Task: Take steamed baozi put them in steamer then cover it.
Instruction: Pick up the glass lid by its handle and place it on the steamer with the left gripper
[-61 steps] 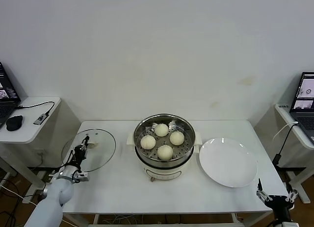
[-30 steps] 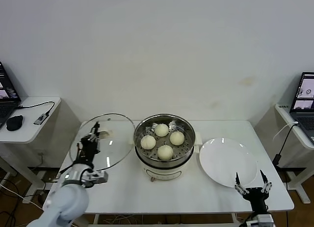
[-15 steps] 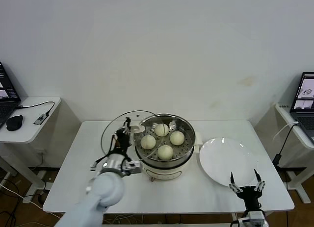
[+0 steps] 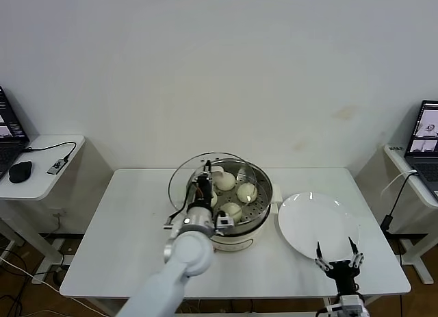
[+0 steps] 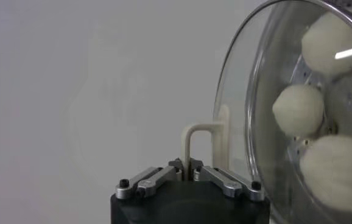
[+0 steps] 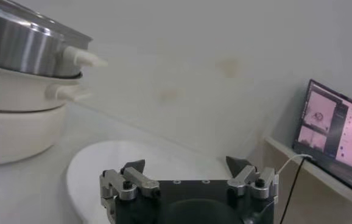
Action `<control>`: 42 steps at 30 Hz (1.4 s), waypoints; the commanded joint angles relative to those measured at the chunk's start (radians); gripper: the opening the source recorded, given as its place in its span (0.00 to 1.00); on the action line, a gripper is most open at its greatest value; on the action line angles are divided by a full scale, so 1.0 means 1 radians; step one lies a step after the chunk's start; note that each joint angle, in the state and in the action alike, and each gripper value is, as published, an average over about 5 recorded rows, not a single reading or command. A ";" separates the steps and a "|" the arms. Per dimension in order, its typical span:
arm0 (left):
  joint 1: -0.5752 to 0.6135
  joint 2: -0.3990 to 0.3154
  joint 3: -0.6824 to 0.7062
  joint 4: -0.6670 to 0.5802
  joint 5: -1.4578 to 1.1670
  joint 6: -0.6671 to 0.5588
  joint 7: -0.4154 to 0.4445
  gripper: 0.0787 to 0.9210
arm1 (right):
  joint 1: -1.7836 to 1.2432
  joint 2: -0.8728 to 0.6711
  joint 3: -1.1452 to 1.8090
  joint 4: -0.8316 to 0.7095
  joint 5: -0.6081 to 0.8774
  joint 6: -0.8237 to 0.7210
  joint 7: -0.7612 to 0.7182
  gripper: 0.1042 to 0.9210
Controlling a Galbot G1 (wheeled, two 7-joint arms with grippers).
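Left claw (image 4: 203, 187) clenched on cover (image 4: 226, 168) handle, holding glass tilted above steamer (image 4: 256, 211) left rim; pot centre, four baozi (image 4: 247, 192) inside, just right. Right claw (image 4: 337, 252) spread wide, idle near counter (image 4: 137, 248) front-right.

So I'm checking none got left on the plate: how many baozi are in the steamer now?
4 show in the steamer: one at the back, one on the right, one at the front, one on the left. The left end effector partly hides the left one.

The left arm (image 4: 179, 262) is smooth pale grey-white, ending in a silver wrist ring. Both the left pincer (image 4: 203, 187) and right pincer (image 4: 335, 254) are black-bodied, with silver finger links fastened by dark screws.
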 commanded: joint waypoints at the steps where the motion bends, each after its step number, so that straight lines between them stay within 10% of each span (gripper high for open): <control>1: -0.026 -0.123 0.033 0.106 0.138 0.009 0.036 0.06 | 0.003 0.001 -0.002 -0.006 -0.012 0.001 0.000 0.88; 42: -0.038 -0.176 0.033 0.207 0.168 0.002 0.014 0.06 | 0.005 -0.007 -0.017 -0.025 -0.009 0.012 -0.007 0.88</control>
